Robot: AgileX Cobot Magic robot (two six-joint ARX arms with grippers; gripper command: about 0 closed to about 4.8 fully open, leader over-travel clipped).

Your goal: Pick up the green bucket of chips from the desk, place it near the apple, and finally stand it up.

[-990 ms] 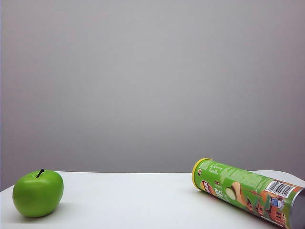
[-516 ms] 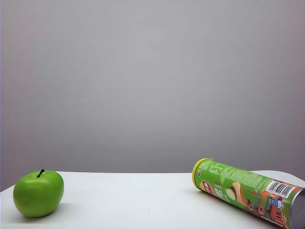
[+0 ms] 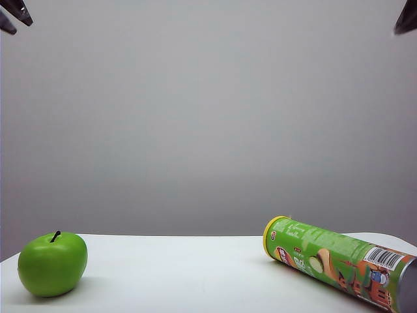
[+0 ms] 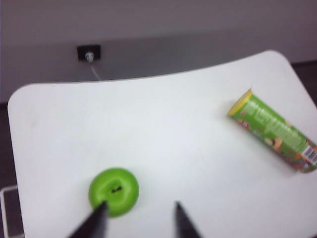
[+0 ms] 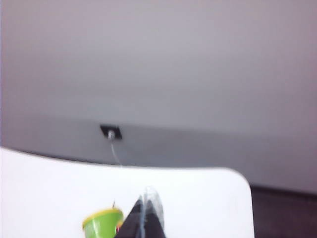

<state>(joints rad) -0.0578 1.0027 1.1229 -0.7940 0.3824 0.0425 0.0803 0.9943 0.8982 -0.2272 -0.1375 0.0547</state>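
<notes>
The green bucket of chips (image 3: 339, 261) lies on its side at the right of the white desk (image 3: 195, 274), yellow lid toward the middle. The apple (image 3: 52, 264) sits at the left, far from it. My left gripper (image 4: 140, 208) hangs high above the desk, open and holding nothing; the apple (image 4: 114, 191) shows just beyond one fingertip and the bucket (image 4: 275, 131) off to the side. My right gripper (image 5: 145, 198) is shut and empty, well above the desk, with the bucket's lid end (image 5: 104, 223) beside it. Their tips peek into the exterior view's top corners, left (image 3: 11, 17) and right (image 3: 407, 19).
A plain grey wall stands behind the desk. A dark wall socket (image 4: 89, 52) with a thin cable hangs behind the desk's far edge, and the same socket (image 5: 110, 132) shows from the right wrist. The desk's rounded corner (image 4: 277, 57) is close to the bucket.
Both grippers' tips have come into the top corners of the exterior view. The apple and the bucket have not moved.
</notes>
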